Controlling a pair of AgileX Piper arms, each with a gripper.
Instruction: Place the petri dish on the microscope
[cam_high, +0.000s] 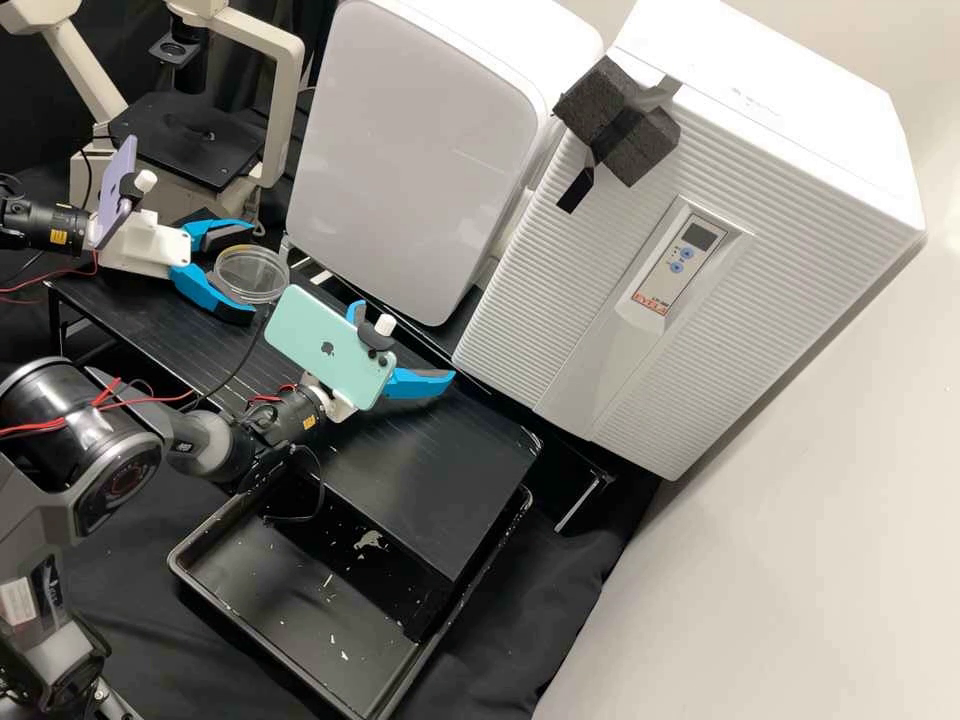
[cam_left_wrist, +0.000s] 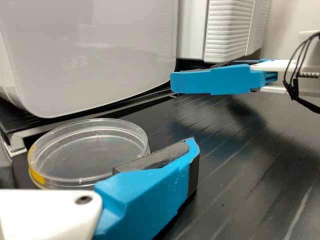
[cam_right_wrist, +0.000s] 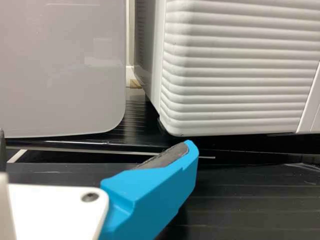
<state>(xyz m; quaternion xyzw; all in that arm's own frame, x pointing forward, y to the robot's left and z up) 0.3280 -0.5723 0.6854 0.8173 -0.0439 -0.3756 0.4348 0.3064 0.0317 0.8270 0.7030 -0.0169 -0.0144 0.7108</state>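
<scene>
Nearest the camera in the high view, my right arm (cam_high: 120, 490) extends over the black raised surface (cam_high: 430, 480), its right gripper (cam_high: 405, 340) spread and holding nothing. Its position, to one side of the work, presumably leaves room for the other arm. My left gripper (cam_high: 252, 272) is likewise open, its two blue fingers (cam_left_wrist: 145, 195) set around the petri dish (cam_left_wrist: 90, 155), one to either side. Whether the pads touch the wall I cannot tell; the wide spread suggests a hold is yet to be closed. The dish lies flat on the raised surface, beside the pale, glossy-fronted cabinet (cam_high: 420, 150), with a yellow mark at its rim. Placed low about the wall, the fingers should be able to take the dish by its sides and keep it level, the clear top and base remaining unobstructed for viewing. The microscope (cam_high: 282, 120) stands near my left gripper, its black stage (cam_high: 190, 155) bearing no dish; the step in hand is therefore judged to be the grasp. A one-sided squeeze could slide or tilt the smooth dish, so both fingers ought to meet it evenly before any lift.
</scene>
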